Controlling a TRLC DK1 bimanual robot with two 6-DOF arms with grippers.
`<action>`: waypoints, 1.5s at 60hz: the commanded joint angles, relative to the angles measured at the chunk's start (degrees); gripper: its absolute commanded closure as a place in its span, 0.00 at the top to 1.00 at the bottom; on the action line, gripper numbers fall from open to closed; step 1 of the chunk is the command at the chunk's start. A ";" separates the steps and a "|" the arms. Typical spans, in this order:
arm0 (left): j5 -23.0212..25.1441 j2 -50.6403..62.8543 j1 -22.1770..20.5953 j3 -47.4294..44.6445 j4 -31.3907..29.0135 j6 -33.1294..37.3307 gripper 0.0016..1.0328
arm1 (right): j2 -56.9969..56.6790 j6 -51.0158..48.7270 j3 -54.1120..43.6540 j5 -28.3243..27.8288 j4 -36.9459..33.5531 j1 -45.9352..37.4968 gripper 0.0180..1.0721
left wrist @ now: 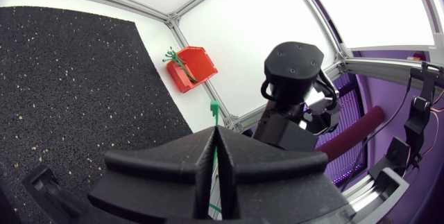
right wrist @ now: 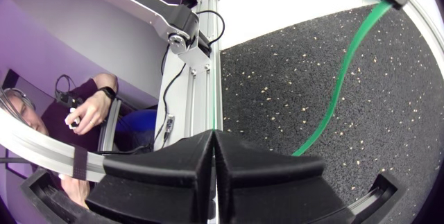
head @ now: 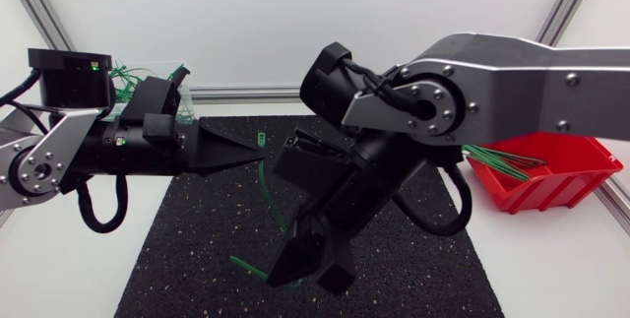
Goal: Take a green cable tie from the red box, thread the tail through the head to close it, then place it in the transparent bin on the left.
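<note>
A green cable tie (head: 270,195) hangs in a curve over the black mat (head: 413,279), held at both ends. My left gripper (head: 256,157) is shut on it just below its head (head: 260,141); in the left wrist view the head (left wrist: 215,108) sticks out past the closed fingertips of that gripper (left wrist: 215,131). My right gripper (head: 282,273) is lower, well above the mat, shut on the tail, whose end (head: 246,265) pokes out beside it. In the right wrist view the strap (right wrist: 340,85) runs in behind one finger of my right gripper (right wrist: 213,135). The red box (head: 541,175) is at the right, the transparent bin (head: 138,74) at the back left.
Several more green ties (head: 502,157) lie in the red box (left wrist: 191,68), and some green ties are in the transparent bin. The aluminium frame (head: 251,92) runs along the table's back edge.
</note>
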 commanded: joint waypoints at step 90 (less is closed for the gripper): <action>-24.32 -27.39 -13.47 -5.83 5.61 -1.51 0.04 | -2.29 47.12 21.30 -25.92 -17.40 -9.84 0.05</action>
